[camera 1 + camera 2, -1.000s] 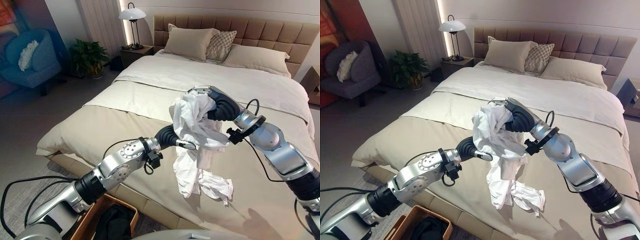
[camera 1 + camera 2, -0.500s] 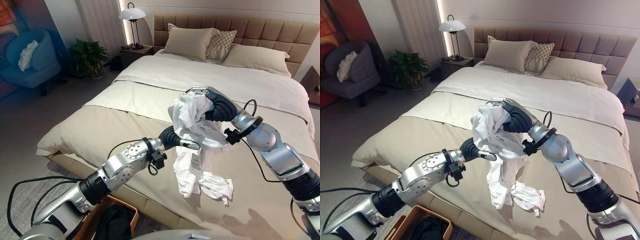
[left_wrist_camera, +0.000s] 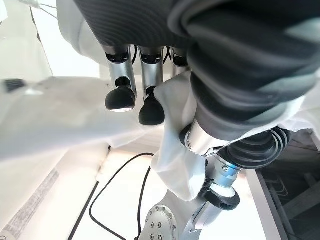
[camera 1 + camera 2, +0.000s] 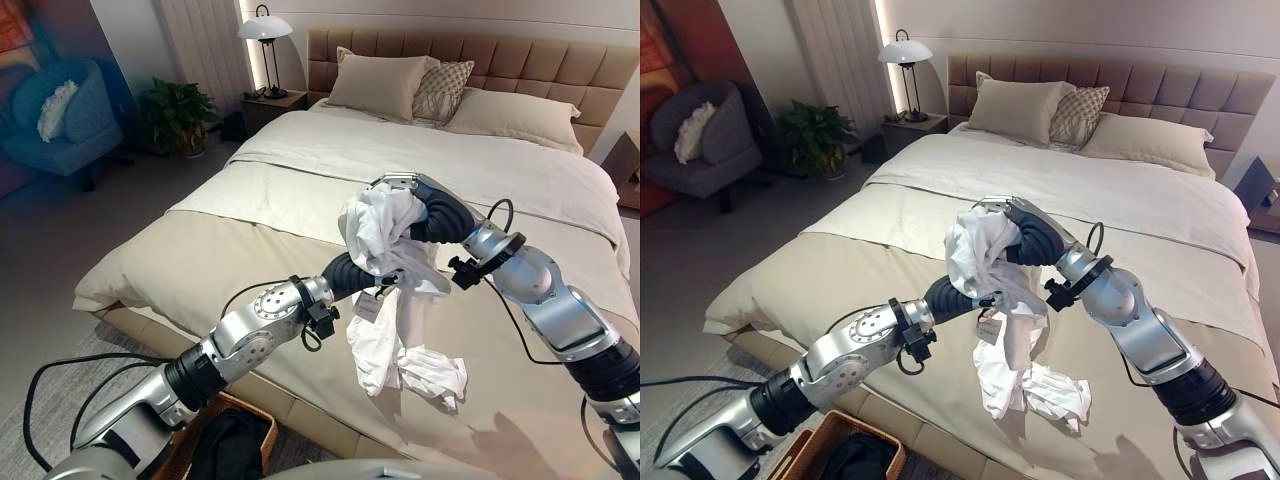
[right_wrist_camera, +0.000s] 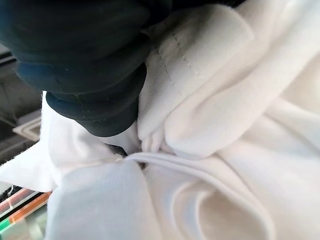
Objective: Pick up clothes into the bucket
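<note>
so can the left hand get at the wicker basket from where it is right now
Probably not directly. The left hand is up over the bed, buried in the white garment that the right hand holds up. The wicker basket sits low on the floor beneath its arm.

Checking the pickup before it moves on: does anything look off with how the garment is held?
The white garment is bunched over the right hand while its lower end hangs clear of the bed. The left hand reaches into its folds. A dark garment already lies in the basket.
</note>
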